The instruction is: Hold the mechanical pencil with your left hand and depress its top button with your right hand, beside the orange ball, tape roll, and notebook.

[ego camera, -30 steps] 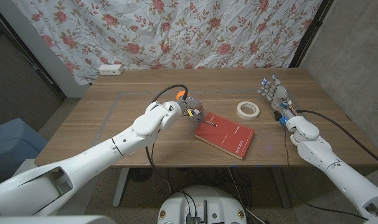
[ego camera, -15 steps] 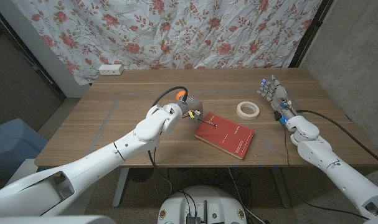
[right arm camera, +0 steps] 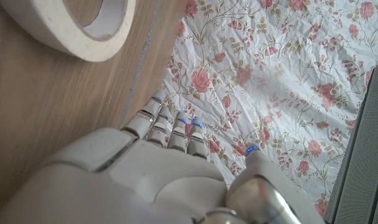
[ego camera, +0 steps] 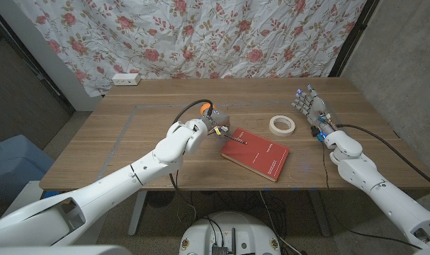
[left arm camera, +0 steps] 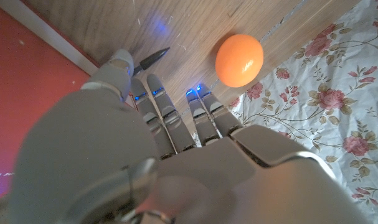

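My left hand [ego camera: 216,126] reaches down at the table's middle, between the orange ball [ego camera: 205,108] and the near-left corner of the red notebook [ego camera: 261,154]. In the left wrist view its fingers [left arm camera: 157,106] stretch straight toward the wood. The dark tip of the mechanical pencil [left arm camera: 152,57] pokes out past the thumb, short of the ball [left arm camera: 239,60], with the notebook [left arm camera: 27,93] beside it. The middle of the pencil is hidden by the hand, so contact is unclear. My right hand [ego camera: 312,108] is held level with fingers spread, right of the tape roll [ego camera: 282,125].
A white power strip [ego camera: 125,78] lies at the table's back left, against the floral curtain [ego camera: 200,35]. The tape roll [right arm camera: 83,25] lies on the wood just left of my right hand [right arm camera: 126,180]. A black cable [ego camera: 190,105] arcs over my left wrist.
My left hand has stayed in place. The right hand has hardly moved.
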